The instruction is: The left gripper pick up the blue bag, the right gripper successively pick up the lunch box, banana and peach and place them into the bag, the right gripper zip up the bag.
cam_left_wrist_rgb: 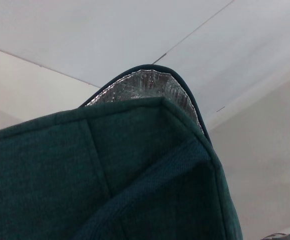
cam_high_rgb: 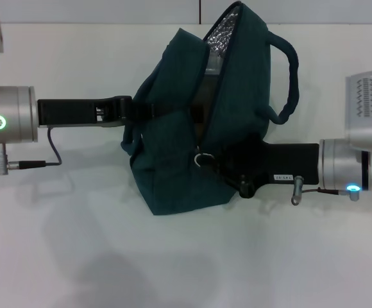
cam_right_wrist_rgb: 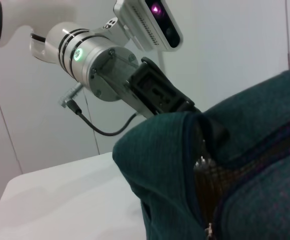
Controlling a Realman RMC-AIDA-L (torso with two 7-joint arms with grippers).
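From the head camera, the large dark teal-blue fabric bag (cam_high_rgb: 192, 147) stands on the white bench (cam_high_rgb: 186, 256), leaning a little, its mouth partly open at the top where silver foil lining (cam_high_rgb: 223, 32) shows. One padded loop handle (cam_high_rgb: 290, 77) arches out toward the robot's right. The left gripper (cam_high_rgb: 123, 110), black with a green ring light on its silver wrist, reaches in level and meets the bag's upper left flank; its fingers are on the fabric, most likely pinching it. The right gripper (cam_high_rgb: 228, 163), black with a small blue light at the wrist, presses against the bag's lower right side beside the metal ring pull (cam_high_rgb: 202, 158) of the zipper; its fingers are hidden, so their state cannot be told. No lunch box, banana or peach is visible, so they are probably already inside.

The left wrist camera shows teal cloth filling the lower part of the frame, with the foil-lined edge (cam_left_wrist_rgb: 145, 85) curving above it.

The right wrist camera looks across the bag's fabric (cam_right_wrist_rgb: 225, 165) at the left gripper's body (cam_right_wrist_rgb: 157, 92) entering the far side, with a zipper seam running near the lens.

This looks like the zipping step. To do it well, the left arm should keep the bag taut while the right pulls the ring along the zipper line, not across it, so the teeth close without bunching.
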